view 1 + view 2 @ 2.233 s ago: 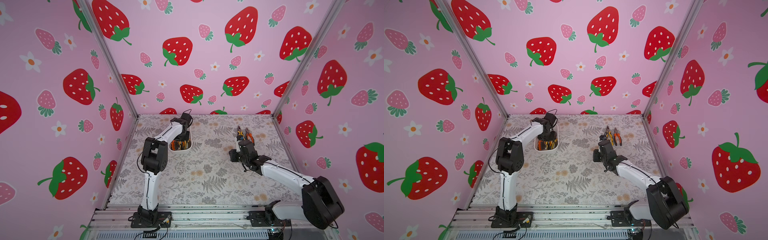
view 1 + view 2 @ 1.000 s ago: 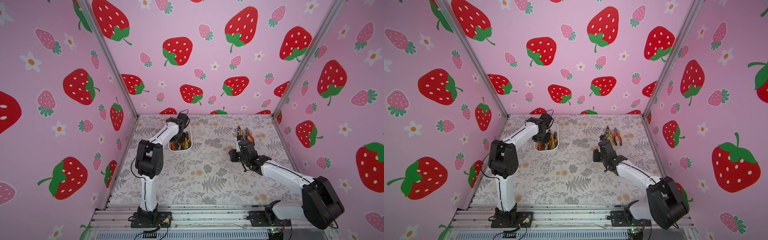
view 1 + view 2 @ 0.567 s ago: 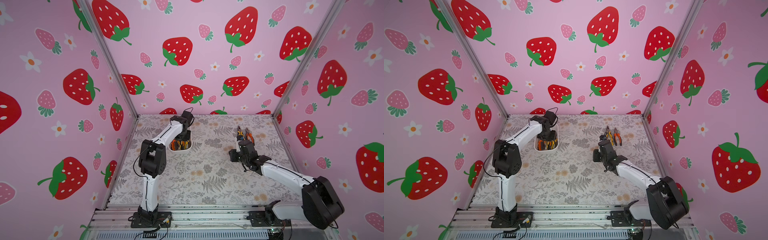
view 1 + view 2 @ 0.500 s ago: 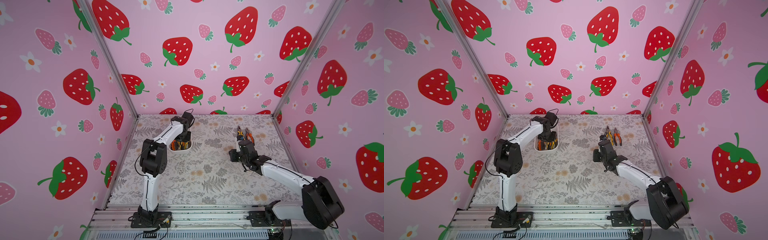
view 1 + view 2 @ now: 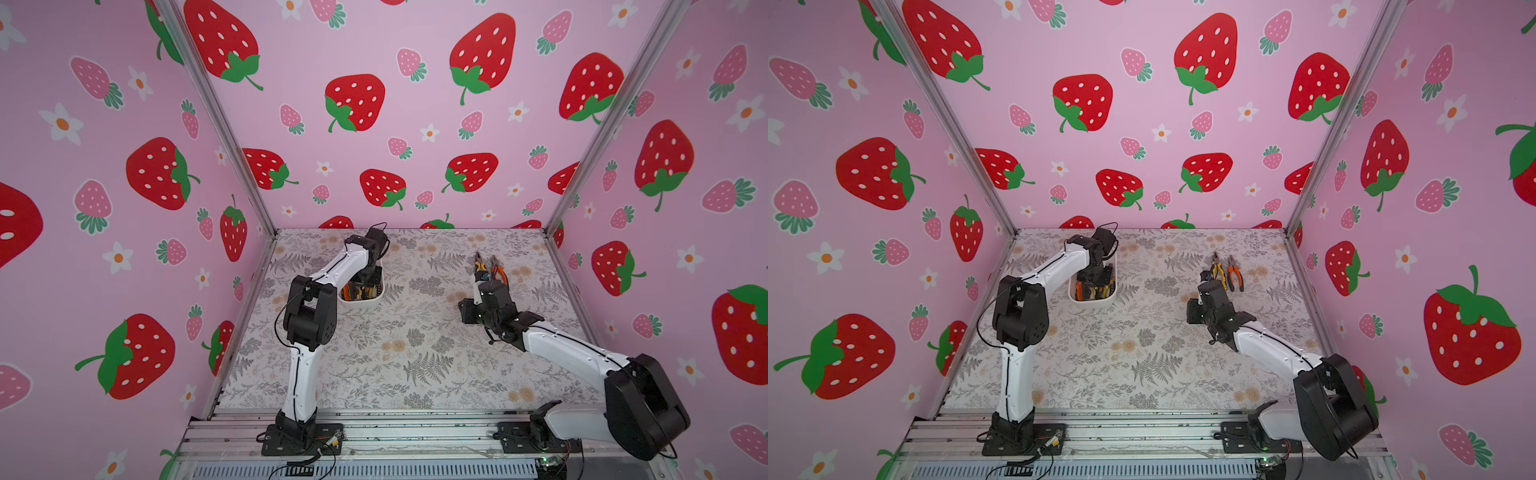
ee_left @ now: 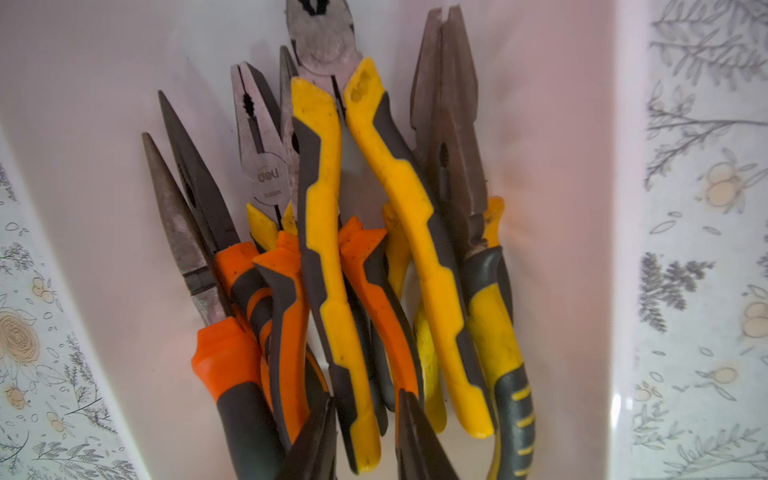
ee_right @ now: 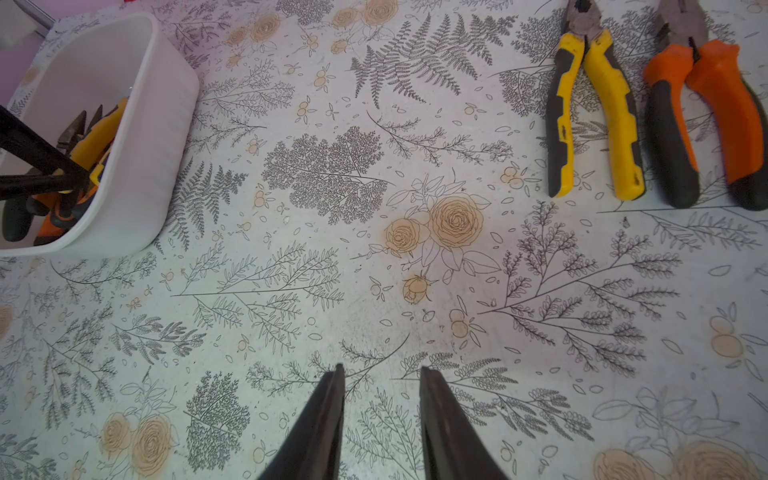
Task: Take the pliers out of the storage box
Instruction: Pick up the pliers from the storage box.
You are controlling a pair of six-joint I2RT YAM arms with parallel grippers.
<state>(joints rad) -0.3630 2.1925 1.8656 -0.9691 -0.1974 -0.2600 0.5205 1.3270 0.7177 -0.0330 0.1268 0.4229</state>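
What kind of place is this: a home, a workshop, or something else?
Probably a robot test cell, not a home: the left arm and the right arm are mounted on a metal rail, printed strawberry walls close three sides, and a storage box of pliers stands on the table.

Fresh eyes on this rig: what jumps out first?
Pink strawberry-print walls surround the floral table. At its far left, the left hand is down in the white storage box crammed with orange and yellow pliers. A yellow pair and an orange pair lie side by side far right, beyond the open, empty right hand.
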